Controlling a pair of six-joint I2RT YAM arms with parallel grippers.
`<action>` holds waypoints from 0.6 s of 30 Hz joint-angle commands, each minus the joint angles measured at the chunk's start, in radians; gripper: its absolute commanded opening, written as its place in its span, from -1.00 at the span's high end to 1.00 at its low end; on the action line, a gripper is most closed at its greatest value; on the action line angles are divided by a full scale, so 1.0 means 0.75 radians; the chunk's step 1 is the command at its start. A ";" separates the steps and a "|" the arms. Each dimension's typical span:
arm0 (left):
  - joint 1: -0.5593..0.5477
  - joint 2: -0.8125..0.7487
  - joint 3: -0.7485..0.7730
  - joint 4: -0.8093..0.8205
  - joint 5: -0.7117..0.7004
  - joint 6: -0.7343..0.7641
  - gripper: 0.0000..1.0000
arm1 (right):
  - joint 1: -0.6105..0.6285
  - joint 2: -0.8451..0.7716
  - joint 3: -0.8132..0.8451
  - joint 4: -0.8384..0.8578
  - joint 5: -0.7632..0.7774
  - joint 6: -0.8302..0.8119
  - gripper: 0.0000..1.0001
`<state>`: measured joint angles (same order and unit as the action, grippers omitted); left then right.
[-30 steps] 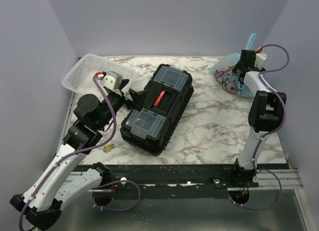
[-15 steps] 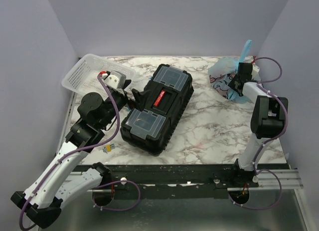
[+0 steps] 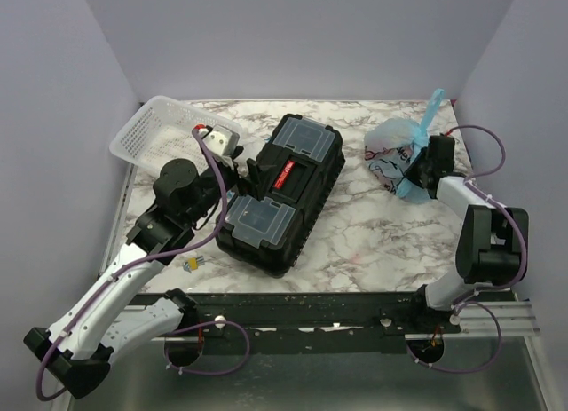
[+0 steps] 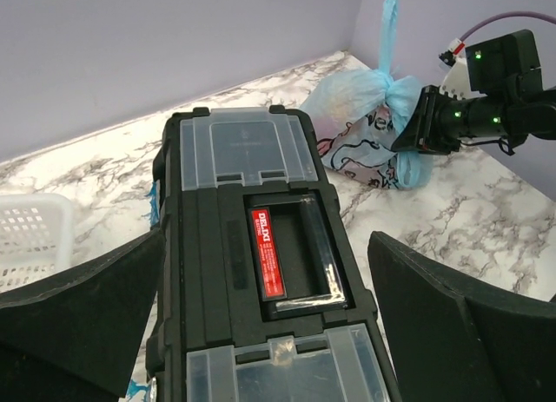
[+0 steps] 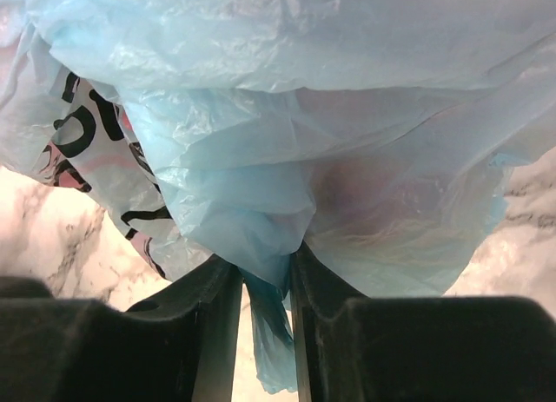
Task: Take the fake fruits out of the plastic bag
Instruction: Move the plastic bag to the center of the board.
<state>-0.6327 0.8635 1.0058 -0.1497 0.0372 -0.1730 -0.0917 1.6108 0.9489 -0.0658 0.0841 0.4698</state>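
Observation:
The light-blue plastic bag [image 3: 389, 150] with its pink-and-white cartoon print lies at the back right of the table, its twisted top pointing up. My right gripper [image 3: 417, 169] is shut on a fold of the bag's blue film [image 5: 265, 267], pinched between both fingers. The fake fruits are hidden inside; only a dim reddish shade [image 5: 352, 189] shows through the plastic. My left gripper [image 3: 244, 169] hangs open over the black toolbox, far from the bag [image 4: 360, 98], with nothing between its fingers [image 4: 452, 324].
A black toolbox [image 3: 280, 193] with clear lid compartments and a red label lies across the middle of the table. A white mesh basket [image 3: 164, 131] stands at the back left. A tiny yellow-blue item [image 3: 192, 263] lies near the front left edge. Walls close in the sides.
The right gripper has closed on the bag and pulled it nearer and to the left from the back corner. The left arm has moved right, over the toolbox.

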 commanded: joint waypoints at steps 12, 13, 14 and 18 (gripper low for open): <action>-0.016 0.094 0.042 -0.017 0.055 -0.011 -0.97 | 0.061 -0.501 -0.464 -0.018 -0.338 0.038 0.46; -0.015 0.098 0.043 -0.021 0.053 -0.012 -0.97 | 0.069 -0.527 -0.488 -0.037 -0.337 0.042 0.48; -0.017 0.102 0.047 -0.024 0.054 -0.013 -0.97 | 0.073 -0.553 -0.505 -0.063 -0.343 0.050 0.52; -0.016 0.112 0.046 -0.021 0.057 -0.017 -0.97 | 0.117 -0.666 -0.553 -0.169 -0.420 0.107 0.60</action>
<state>-0.6373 0.9421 1.0080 -0.1654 0.0620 -0.1776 -0.0345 1.1877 0.5682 -0.0925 -0.1459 0.5003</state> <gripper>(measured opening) 0.987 0.205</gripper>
